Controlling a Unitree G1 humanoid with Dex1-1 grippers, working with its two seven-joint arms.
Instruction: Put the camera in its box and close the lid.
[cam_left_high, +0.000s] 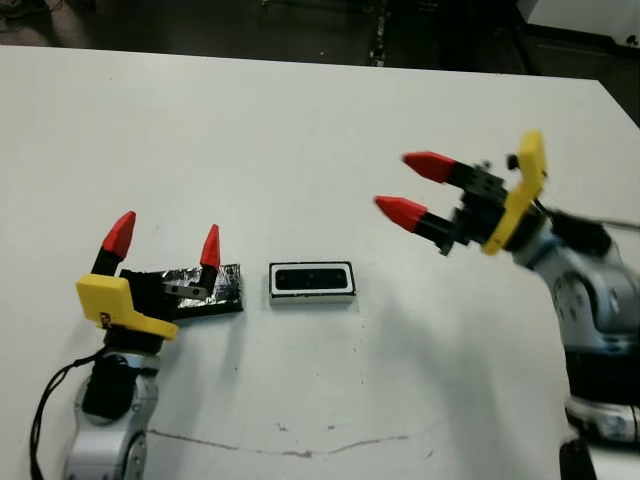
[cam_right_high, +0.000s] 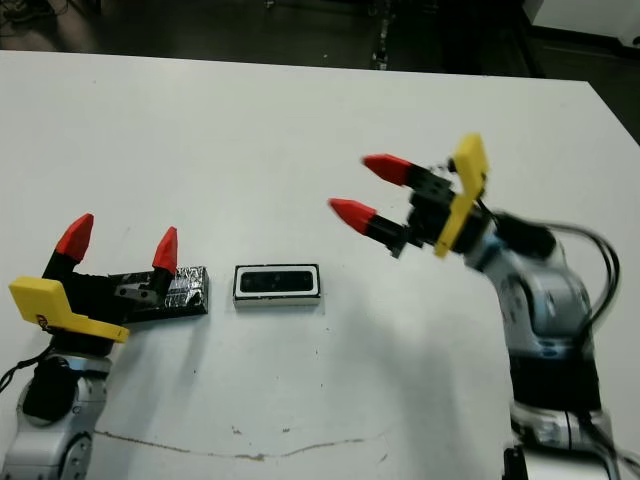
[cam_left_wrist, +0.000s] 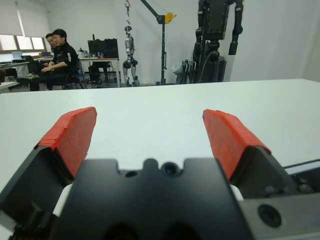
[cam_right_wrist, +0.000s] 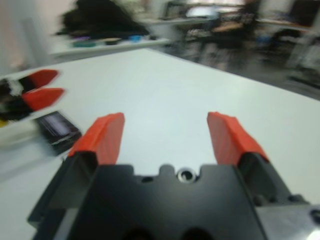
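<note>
Here the camera lies inside the box in the middle of the white table. The lid lies just beside the box, under the left gripper, whose fingers stand wide and empty. The right gripper hangs well apart, also spread. No writing can be read.
</note>
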